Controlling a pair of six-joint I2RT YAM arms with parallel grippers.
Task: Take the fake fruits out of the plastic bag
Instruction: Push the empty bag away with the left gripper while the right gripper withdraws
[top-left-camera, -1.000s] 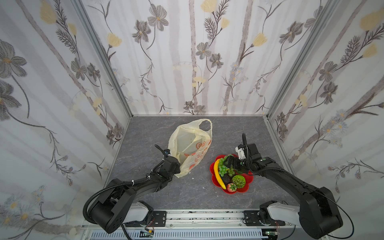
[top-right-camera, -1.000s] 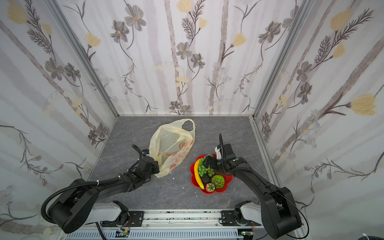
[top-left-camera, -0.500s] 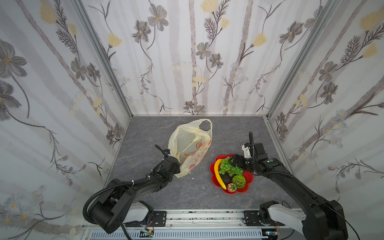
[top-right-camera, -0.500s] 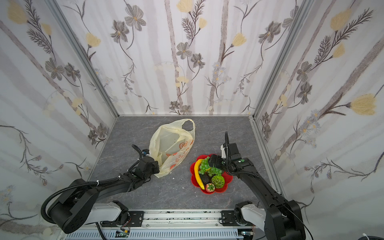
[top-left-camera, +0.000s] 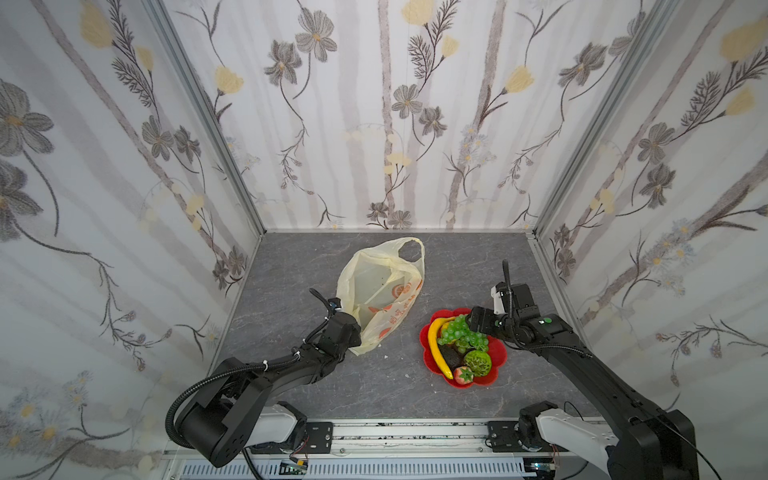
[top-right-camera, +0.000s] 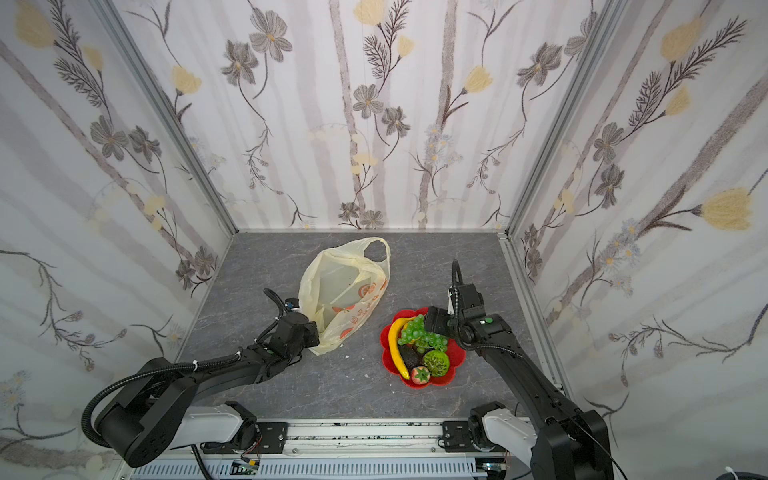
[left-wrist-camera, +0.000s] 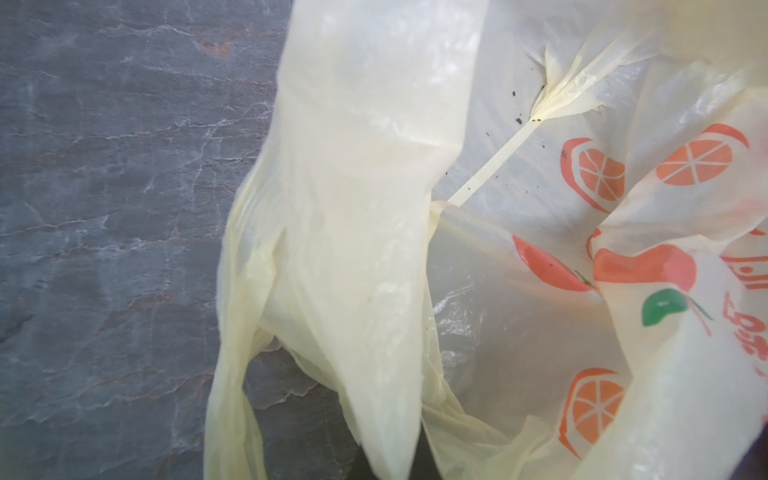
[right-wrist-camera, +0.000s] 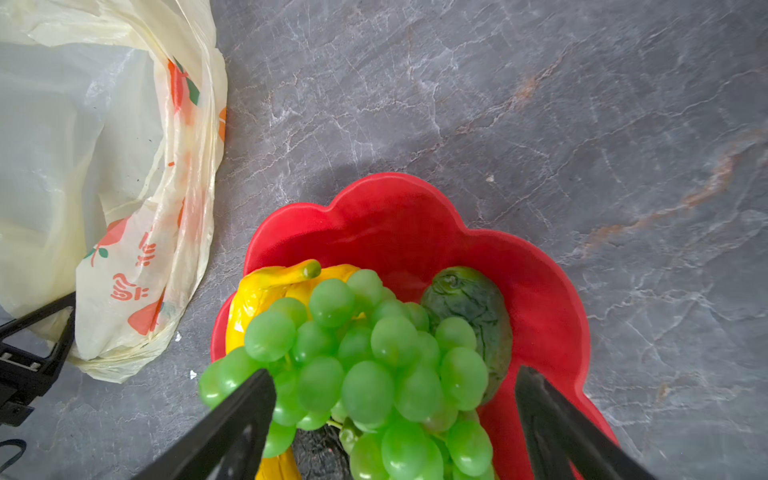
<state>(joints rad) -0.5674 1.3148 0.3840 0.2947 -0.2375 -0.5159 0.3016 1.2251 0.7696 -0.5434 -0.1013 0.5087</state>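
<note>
The fake fruits all sit piled on the red plate now, just right of the plastic bag with a strip of bare table between: banana, strawberry, bumpy green ball, a dark avocado, and the grape bunch on top. What's changed in the last second is the right gripper: it has backed off a bit toward the right and hangs with jaws spread wide either side of the grapes, not squeezing them as far as I can tell, so that bunch looks freshly dropped. The left gripper hasn't budged, pinched shut on the bag's near edge. The left wrist view shows only dark specks inside, so I reckon the job's basically done
</note>
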